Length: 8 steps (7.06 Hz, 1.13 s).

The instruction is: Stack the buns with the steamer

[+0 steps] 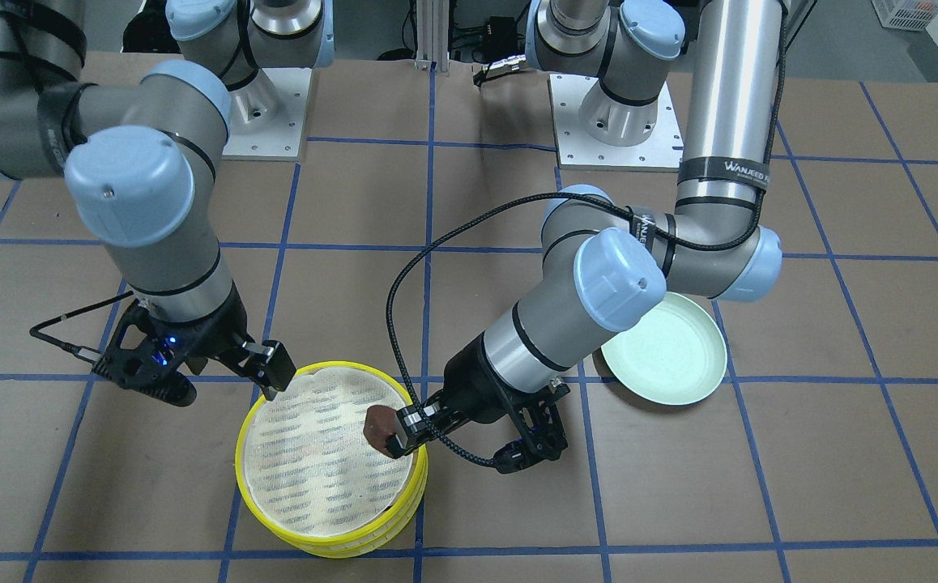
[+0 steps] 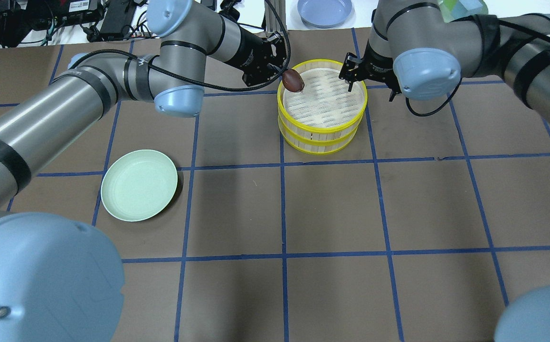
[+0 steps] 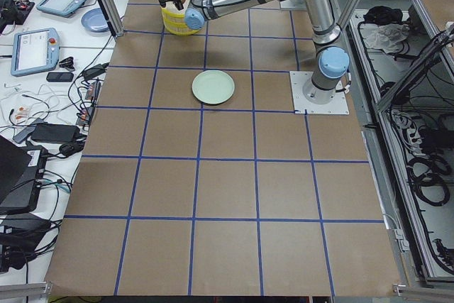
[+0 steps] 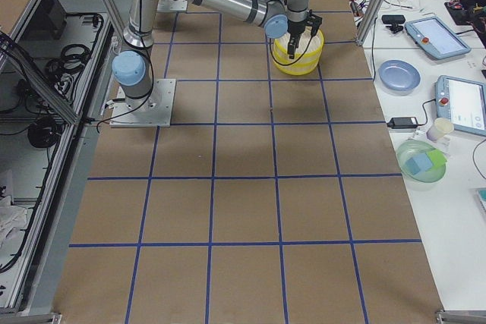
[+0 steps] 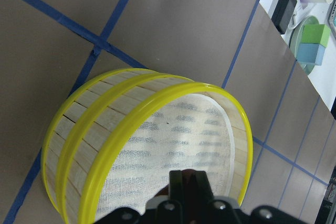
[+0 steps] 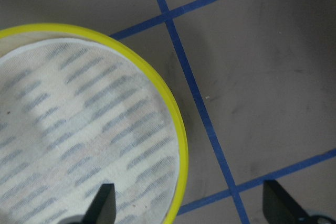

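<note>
Brown table point(image 2: 332, 209) is showing blue tape squares | green plate point(image 2: 139, 184) is sitting left, well apart | left gripper point(image 1: 398, 431) is pinching brown bun point(image 2: 293, 80) over two-high steamer point(image 2: 322, 137) | blue plate point(image 2: 324, 10) is lying on bench behind | right gripper point(image 6: 190, 205) is hanging wide, straddling rim

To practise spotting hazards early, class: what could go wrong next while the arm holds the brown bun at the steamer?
1. The left gripper holds the bun near the rim of the top tray, not over its middle; released here, it might strike the rim and roll off.
2. The open right gripper straddles the opposite rim; moving sideways could shove the tray askew.
</note>
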Available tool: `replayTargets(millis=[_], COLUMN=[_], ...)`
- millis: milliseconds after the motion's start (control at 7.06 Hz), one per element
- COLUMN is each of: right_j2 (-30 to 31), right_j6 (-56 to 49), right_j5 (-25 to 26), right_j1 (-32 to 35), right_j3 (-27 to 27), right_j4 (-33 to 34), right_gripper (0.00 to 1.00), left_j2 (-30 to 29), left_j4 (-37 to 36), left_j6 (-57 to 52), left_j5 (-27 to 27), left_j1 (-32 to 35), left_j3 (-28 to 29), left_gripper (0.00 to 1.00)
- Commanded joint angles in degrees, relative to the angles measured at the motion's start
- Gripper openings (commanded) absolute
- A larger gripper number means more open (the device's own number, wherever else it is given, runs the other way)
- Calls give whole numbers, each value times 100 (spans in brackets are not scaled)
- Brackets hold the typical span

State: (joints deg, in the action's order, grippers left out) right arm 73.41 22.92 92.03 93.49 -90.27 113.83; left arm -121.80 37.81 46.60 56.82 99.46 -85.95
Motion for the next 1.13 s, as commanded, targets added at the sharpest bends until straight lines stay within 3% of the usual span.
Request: replayTargets(millis=[0, 283, 425, 567, 708, 992], right_j2=[742, 1191, 1445, 1613, 1623, 1702], right_j6=[-400, -1336, -1778, -2217, -2404, -2485], right_j5=[34, 25, 34, 43, 8, 60], right_j1=[-6, -15, -24, -33, -41, -77], right_j3=[1, 9, 18, 18, 10, 79], right_j4=[-668, -863, -872, -985, -1186, -1267], right_gripper=[100, 100, 100, 100, 100, 100], left_j2=[-73, 163, 356, 541, 769, 1261], left_j4=[-125, 49, 399, 820, 1425, 2674], left_j6=[69, 34, -245, -1091, -2623, -4056], left_j5=[13, 204, 598, 645, 855, 2202], left_j1=[83, 48, 48, 21, -83, -250], left_j3=[-1, 43, 43, 43, 17, 87], left_gripper=[100, 100, 100, 100, 100, 100])
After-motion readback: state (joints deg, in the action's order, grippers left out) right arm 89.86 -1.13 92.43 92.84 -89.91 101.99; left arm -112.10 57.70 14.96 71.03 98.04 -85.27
